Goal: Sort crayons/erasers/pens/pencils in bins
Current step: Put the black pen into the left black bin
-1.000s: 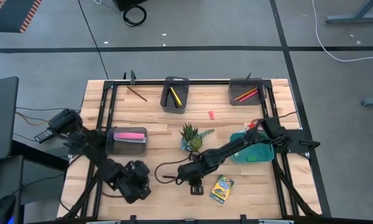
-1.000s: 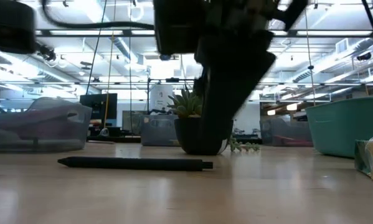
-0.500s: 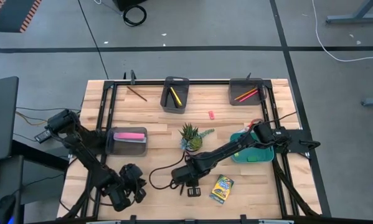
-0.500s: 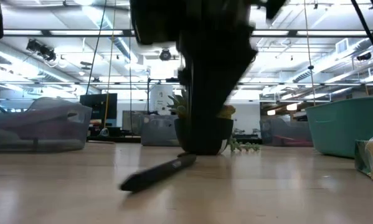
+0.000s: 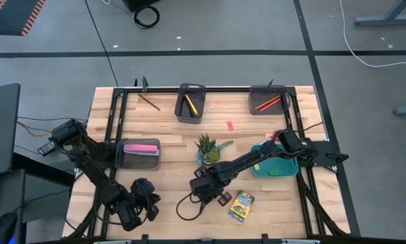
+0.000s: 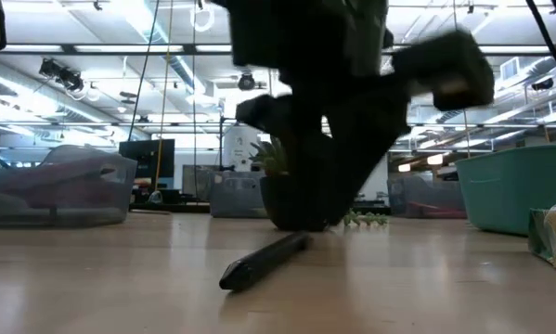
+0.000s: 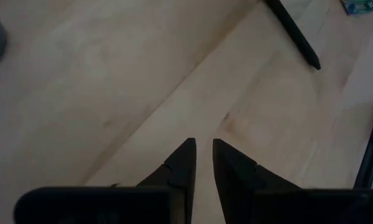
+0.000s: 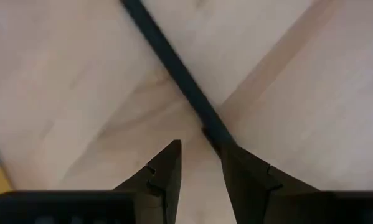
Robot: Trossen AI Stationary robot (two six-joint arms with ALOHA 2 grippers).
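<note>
Black pen (image 8: 177, 73), far end at right hand (image 8: 200, 163).

An open-plan lab or workshop: exposed ceiling ducts (image 6: 500, 88), strip lights, grey taped floor (image 5: 209, 64).

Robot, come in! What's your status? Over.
Right hand open, low over the black pen's end. Left hand empty, waiting front-left. Pen lying on the table. Potted plant between it and the pen bin.
</note>
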